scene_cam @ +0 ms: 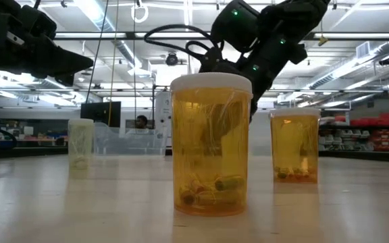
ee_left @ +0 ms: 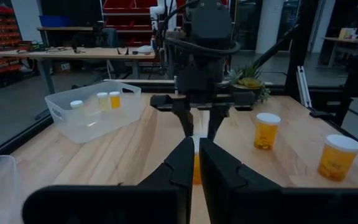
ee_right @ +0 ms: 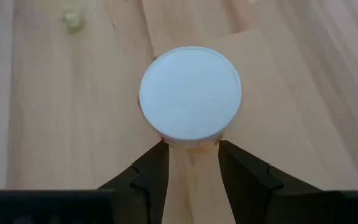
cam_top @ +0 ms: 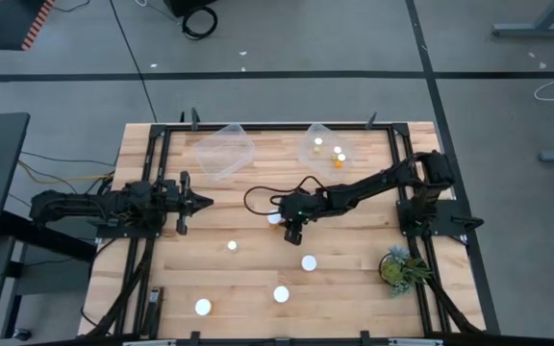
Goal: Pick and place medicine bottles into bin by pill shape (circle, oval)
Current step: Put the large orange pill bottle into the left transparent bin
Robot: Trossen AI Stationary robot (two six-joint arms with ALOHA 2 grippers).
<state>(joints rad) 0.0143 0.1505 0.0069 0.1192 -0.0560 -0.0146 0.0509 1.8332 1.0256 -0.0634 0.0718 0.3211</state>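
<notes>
Several amber medicine bottles with white caps stand on the wooden table: one in my right gripper, others nearer the front. My right gripper is closed on the first bottle and holds it. My left gripper is shut and empty over the table's left half. Its wrist view shows the right gripper holding that bottle.
Two clear bins stand at the table's far edge: the left one shows nothing inside, and the right one holds three bottles. A green plant stands at the front right. Dark frame rails run along the table's sides.
</notes>
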